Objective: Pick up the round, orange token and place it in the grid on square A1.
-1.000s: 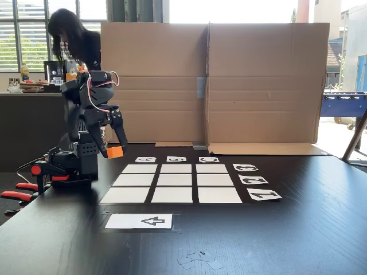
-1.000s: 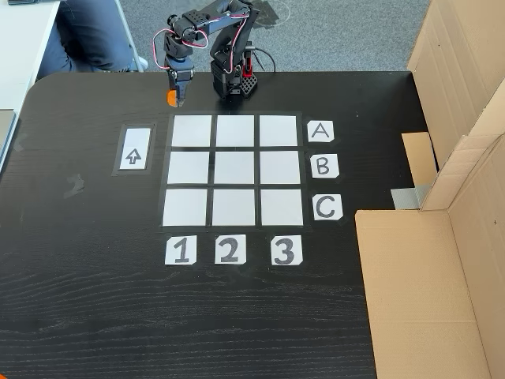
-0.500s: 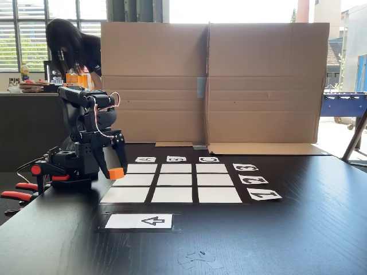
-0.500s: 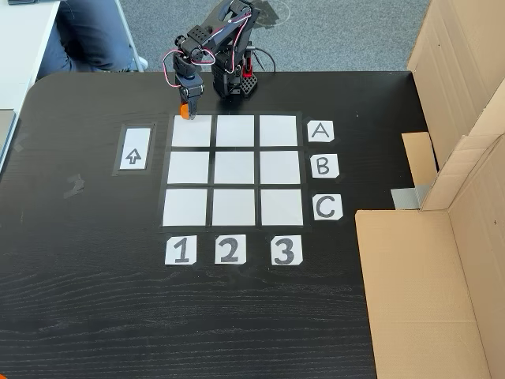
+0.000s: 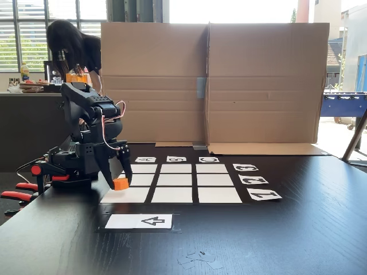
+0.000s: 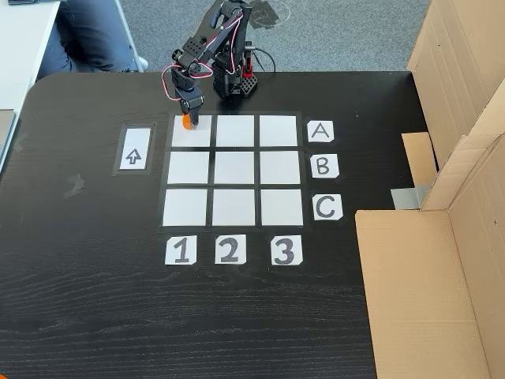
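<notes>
Token (image 5: pixel 120 184) between the pincer (image 5: pixel 119 182) fingers, above square A1 (image 6: pixel 192 131)

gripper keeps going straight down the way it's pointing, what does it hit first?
Probably square A1: the gripper points down, shut on the token, just above that cell's upper left part. Remaining height is unclear.

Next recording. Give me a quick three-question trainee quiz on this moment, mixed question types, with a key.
1. True or false: the gripper holds the token.
2. In the top-down fixed view, the token is over which cell of the grid?
a) the centre cell
b) square A1, the corner in line with the A card and the 1 card
c) the corner by the C card and the 3 card
3. Fill in: the arrow card lies outside the grid, beside column ___.

Key: 1 true; 2 b; 3 column 1.
</notes>
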You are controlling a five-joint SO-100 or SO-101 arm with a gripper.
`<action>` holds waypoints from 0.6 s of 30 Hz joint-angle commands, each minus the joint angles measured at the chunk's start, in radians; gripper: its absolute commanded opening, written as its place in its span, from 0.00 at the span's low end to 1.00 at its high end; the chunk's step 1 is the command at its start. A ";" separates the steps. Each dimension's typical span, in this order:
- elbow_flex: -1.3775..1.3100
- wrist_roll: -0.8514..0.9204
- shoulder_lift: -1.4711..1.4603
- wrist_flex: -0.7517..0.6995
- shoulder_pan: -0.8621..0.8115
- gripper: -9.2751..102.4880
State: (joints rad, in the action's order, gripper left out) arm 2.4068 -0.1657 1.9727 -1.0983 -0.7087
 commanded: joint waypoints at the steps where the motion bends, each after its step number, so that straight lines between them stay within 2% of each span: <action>1: -0.011 -0.009 -0.012 0.014 0.021 0.08; 18: -0.011 -0.021 -0.046 0.035 0.038 0.08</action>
State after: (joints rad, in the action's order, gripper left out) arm 2.4068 -0.1810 1.9282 -1.0723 -0.6719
